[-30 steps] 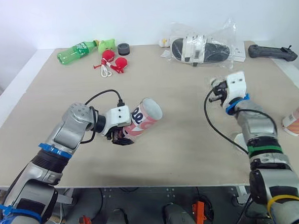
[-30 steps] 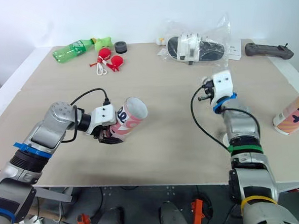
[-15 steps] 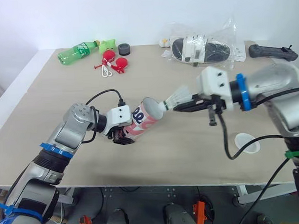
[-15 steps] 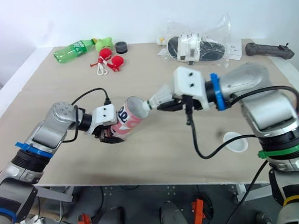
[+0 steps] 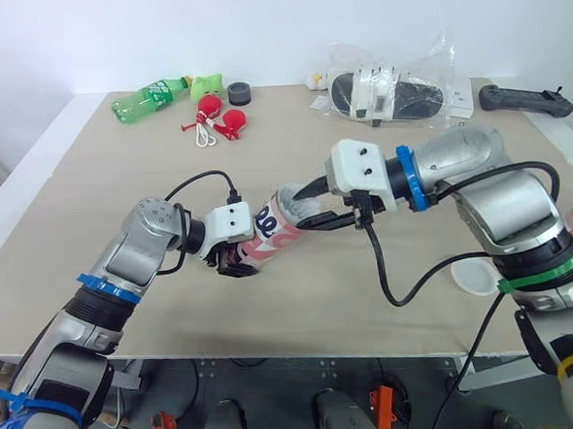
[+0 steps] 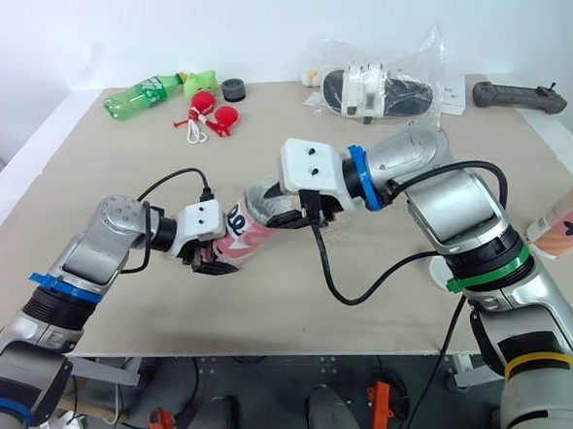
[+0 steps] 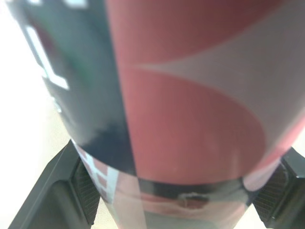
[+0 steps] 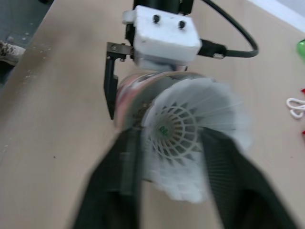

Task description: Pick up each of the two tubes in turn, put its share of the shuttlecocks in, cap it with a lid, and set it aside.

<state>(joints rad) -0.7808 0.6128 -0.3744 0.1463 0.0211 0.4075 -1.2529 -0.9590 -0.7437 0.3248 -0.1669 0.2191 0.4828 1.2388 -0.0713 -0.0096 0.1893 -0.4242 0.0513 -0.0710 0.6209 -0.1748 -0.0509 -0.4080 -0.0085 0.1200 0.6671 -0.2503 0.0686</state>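
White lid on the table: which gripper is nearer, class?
Right. The right gripper, having let go of a shuttlecock at the mouth of the tube, lies left of the lid; the left gripper grips the tube farther left.

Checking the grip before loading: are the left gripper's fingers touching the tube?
Touching. The left wrist view shows both fingers pressed against the sides of the tube.

A pale beige tabletop (image 5: 100, 187) lies under the left tool (image 5: 233, 263) and spreads all round it; well beyond the tool rises a plain white wall (image 5: 255, 22).
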